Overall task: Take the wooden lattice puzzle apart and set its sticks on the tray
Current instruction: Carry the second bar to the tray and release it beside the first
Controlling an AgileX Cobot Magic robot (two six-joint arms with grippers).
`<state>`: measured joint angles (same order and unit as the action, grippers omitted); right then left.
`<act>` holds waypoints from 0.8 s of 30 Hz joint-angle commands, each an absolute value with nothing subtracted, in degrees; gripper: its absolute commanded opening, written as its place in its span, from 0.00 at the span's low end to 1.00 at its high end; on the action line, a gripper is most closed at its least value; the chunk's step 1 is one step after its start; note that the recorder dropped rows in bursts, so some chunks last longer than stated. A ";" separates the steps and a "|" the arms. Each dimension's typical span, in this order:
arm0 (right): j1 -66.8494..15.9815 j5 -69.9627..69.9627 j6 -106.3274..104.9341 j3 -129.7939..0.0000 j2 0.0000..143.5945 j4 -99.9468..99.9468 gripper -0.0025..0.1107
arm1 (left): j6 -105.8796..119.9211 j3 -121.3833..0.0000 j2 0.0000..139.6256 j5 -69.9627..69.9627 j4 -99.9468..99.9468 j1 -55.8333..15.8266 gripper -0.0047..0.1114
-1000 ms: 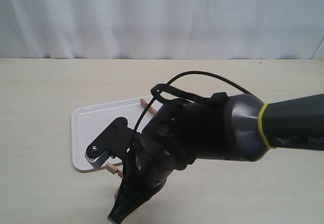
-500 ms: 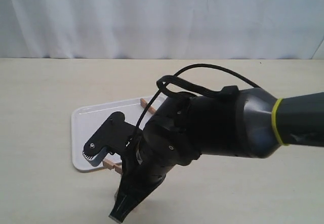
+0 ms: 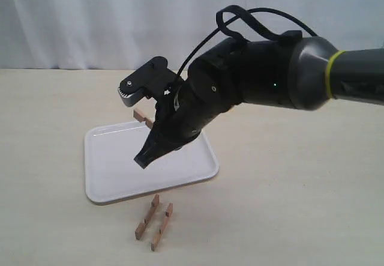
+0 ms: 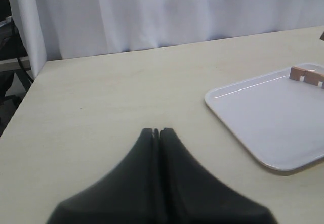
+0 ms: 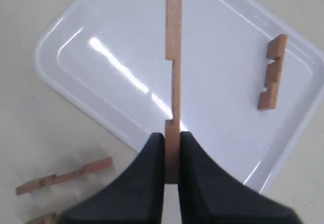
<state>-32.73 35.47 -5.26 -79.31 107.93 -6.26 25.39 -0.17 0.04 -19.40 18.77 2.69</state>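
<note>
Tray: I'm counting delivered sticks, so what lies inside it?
One stick lies inside the tray; the right claw holds a second stick over it. The claw covers some tray beneath.

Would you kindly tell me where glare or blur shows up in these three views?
Right wrist view: white glare streaks cross the tray, and the right gripper is soft while its stick is sharp. Left wrist view: the left gripper is a blurred dark mass near the lens. Exterior view: even, diffuse light, only faint shadows.
</note>
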 commanded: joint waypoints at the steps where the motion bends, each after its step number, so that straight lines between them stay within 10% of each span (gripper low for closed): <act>1: -30.03 40.31 -6.82 -86.83 113.79 -6.62 0.06 | 25.48 0.00 0.00 -18.72 18.64 2.44 0.04; 24: -26.18 50.84 -5.19 -110.01 136.31 -6.88 0.06 | 25.48 0.00 0.00 -18.72 18.79 2.44 0.04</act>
<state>-26.74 49.97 -5.30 -109.75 136.49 -6.50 25.39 -0.17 0.04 -19.40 18.77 2.69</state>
